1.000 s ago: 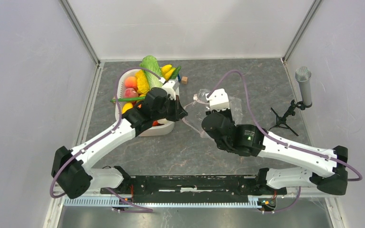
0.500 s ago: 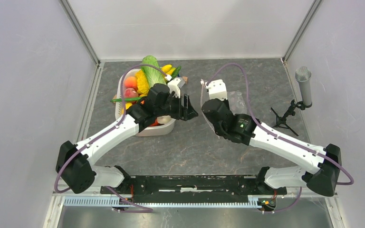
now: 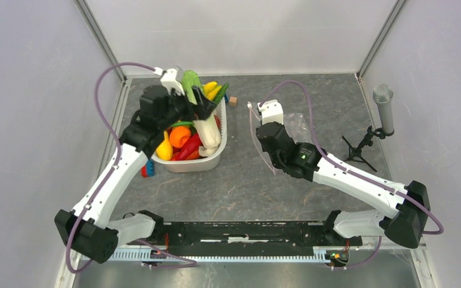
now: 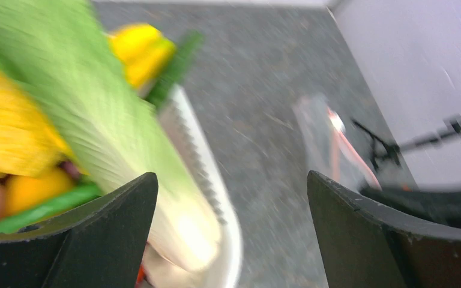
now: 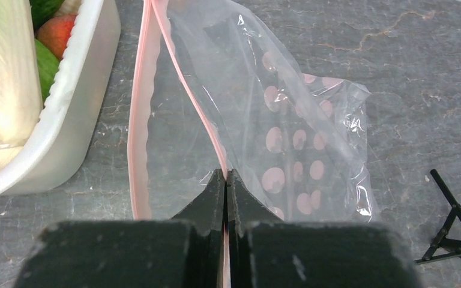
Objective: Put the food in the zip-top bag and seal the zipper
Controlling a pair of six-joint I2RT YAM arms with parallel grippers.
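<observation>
While gaping empty at the left gripper [image 4: 231,180], hovers just over the napa cabbage [image 4: 96,120] in the tub [image 4: 199,157]. Clamps the zipper [image 5: 138,120] at the right gripper [image 5: 225,175], zip-top bag [image 5: 288,90] ahead, unfilled, unsealed. Leaves all steps undone.

No words, labels, brand names, numbers or signs can be read in any view. The only marking is a pattern of round pink dots on the clear zip-top bag [image 5: 288,120], just ahead and to the right of the right gripper [image 5: 225,177], which pinches it; the dots carry no lettering.
</observation>
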